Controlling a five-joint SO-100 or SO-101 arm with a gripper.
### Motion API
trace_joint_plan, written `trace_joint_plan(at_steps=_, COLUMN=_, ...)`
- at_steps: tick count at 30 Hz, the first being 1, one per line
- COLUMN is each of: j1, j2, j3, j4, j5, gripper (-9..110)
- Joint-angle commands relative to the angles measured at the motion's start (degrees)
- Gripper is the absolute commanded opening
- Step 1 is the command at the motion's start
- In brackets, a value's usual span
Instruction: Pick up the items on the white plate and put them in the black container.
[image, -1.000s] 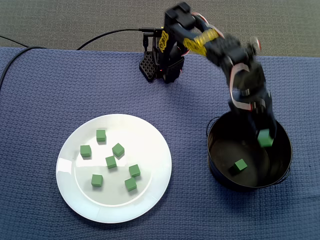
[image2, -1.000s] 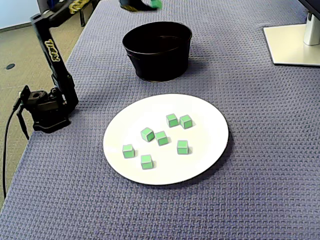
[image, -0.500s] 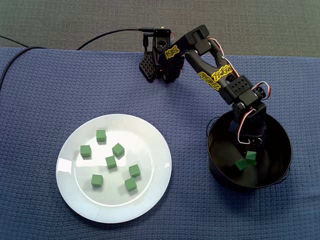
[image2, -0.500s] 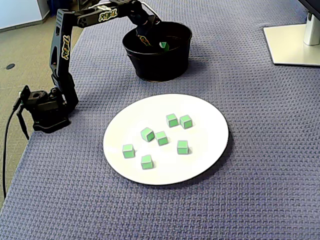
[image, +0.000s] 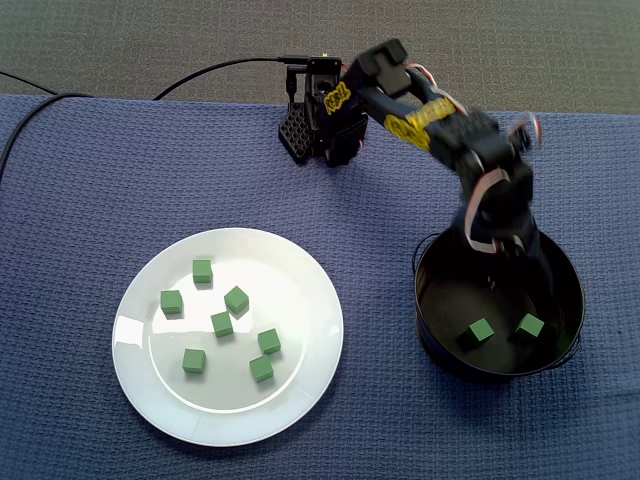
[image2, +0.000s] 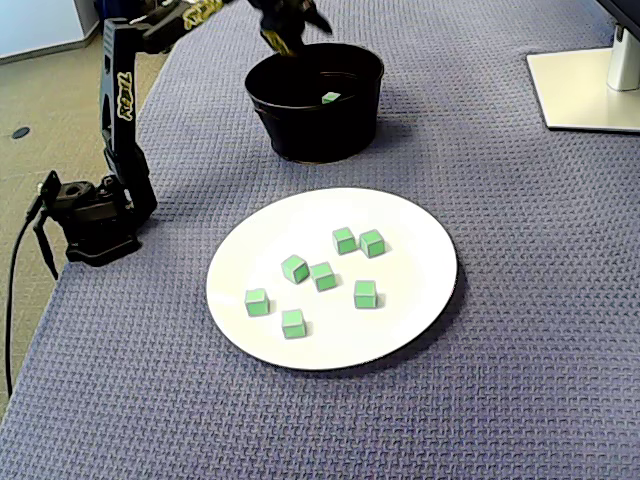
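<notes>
While the arm (image: 430, 115) smears with blur in both fixed views, I can make out the hand (image2: 297, 32) hanging above the black container (image2: 315, 125). Its jaws look spread apart with nothing between them. It touches neither the rim nor anything inside. From the fixed view that looks down on the bench (image: 80, 200), two green cubes lie on the container floor. One (image: 479, 331) sits near the middle and the other (image: 529, 326) to its right, apart from each other. From the side-on fixed view I see only one of them over the rim. The white plate (image: 290, 270) sits well to the left of the container in the top-down view, and the two do not touch. On the plate I count seven more green cubes, loosely scattered and none stacked. The topmost cube (image: 202, 271) lies near the upper left of the group and the lowest cube (image: 261, 369) at the lower right. A blue woven cloth covers the bench. The arm's base (image: 325, 125) is fixed at the far edge, with a black cable (image: 220, 68) running off to the left. In the side-on view a flat white stand (image2: 585, 90) rests at the right edge, well clear of everything else.
</notes>
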Motion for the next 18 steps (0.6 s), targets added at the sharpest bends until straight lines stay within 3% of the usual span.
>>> trace_joint_plan(at_steps=1, j1=7.0, j2=11.3, j3=-10.4, j4=7.9, j5=1.6, gripper=24)
trace_joint_plan(at_steps=9, j1=35.0, j2=32.6, j3=9.1, j4=12.0, j5=7.5, gripper=24)
trace_joint_plan(at_steps=15, j1=56.1, j2=37.5, j3=24.5, j4=17.8, j5=-1.1, gripper=21)
trace_joint_plan(at_steps=18, j1=63.2, j2=32.6, j3=29.6, j4=14.0, j5=-4.8, gripper=20)
